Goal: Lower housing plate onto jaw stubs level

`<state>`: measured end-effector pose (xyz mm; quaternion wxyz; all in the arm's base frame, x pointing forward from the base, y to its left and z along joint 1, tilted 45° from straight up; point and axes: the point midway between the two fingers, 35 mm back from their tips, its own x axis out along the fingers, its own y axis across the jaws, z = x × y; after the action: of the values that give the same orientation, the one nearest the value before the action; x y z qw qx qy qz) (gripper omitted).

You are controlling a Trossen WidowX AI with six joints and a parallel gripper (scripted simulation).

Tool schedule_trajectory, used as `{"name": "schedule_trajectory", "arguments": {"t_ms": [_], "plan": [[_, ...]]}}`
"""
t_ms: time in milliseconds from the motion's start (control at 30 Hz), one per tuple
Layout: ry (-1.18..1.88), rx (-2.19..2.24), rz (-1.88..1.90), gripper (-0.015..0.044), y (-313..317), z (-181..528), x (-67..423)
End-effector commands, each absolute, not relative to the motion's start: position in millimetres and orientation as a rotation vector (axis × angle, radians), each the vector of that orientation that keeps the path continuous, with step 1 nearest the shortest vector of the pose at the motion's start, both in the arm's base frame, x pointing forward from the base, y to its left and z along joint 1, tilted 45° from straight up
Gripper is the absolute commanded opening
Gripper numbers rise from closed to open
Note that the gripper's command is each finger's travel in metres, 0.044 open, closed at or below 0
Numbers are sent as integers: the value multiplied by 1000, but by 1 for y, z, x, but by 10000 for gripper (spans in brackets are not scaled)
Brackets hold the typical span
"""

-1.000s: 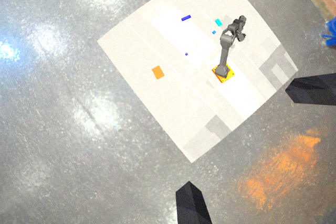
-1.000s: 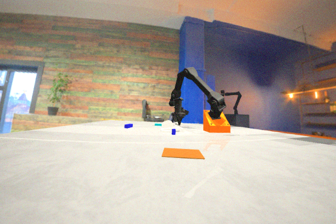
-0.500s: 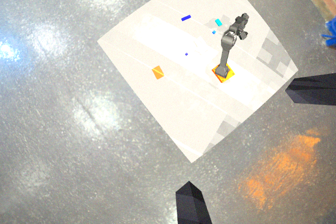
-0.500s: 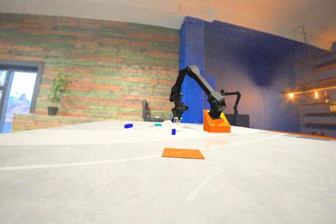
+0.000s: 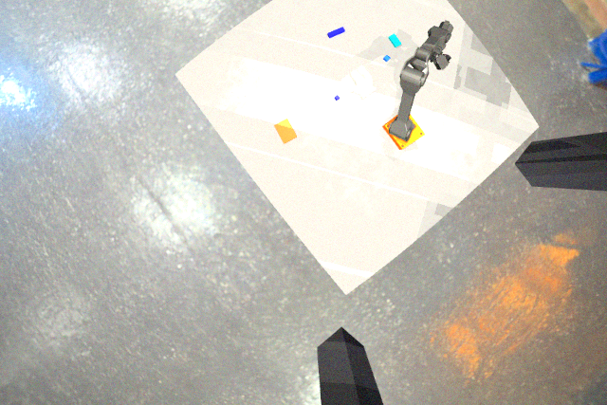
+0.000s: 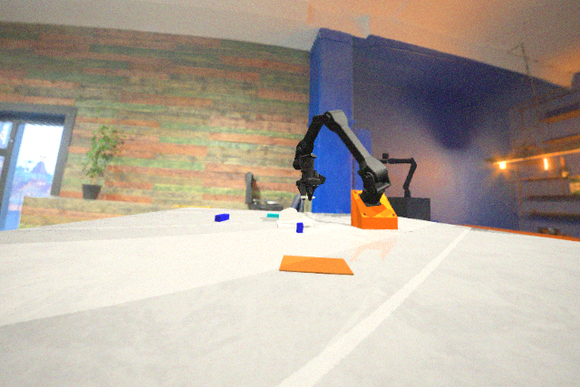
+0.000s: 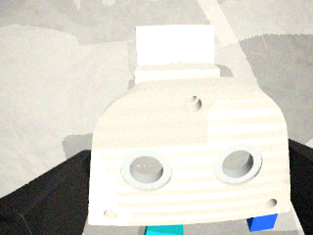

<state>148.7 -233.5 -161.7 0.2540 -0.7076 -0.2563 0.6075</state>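
The white housing plate (image 7: 196, 198), with a rounded edge, two ringed holes and small screw holes, sits between the two black fingers of my gripper (image 6: 307, 197) in the wrist view. My gripper is shut on it, one finger at each side edge. In the exterior view the plate shows as a thin white sliver at the fingertips, above the table. A white block (image 7: 175, 45) shows beyond the plate, lower down. A domed white piece (image 6: 287, 214) stands on the table to the left of the gripper. The jaws and stubs cannot be told apart.
A dark blue bar (image 5: 336, 32) (image 6: 222, 217), a teal block (image 5: 395, 41) (image 7: 164, 230), a blue block (image 5: 386, 58) (image 7: 262, 222) and a small dark blue cube (image 5: 337, 98) (image 6: 299, 227) lie around. An orange sheet (image 5: 285, 131) (image 6: 315, 265) lies farther off.
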Motion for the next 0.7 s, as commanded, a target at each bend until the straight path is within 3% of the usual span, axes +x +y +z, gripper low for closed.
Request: {"name": "schedule_trajectory", "arguments": {"t_ms": [0,667], "plan": [[-754,-1962,1651,351,-232,-156,153],[-1149,-2230,1607,351,-217,-125,177]]}}
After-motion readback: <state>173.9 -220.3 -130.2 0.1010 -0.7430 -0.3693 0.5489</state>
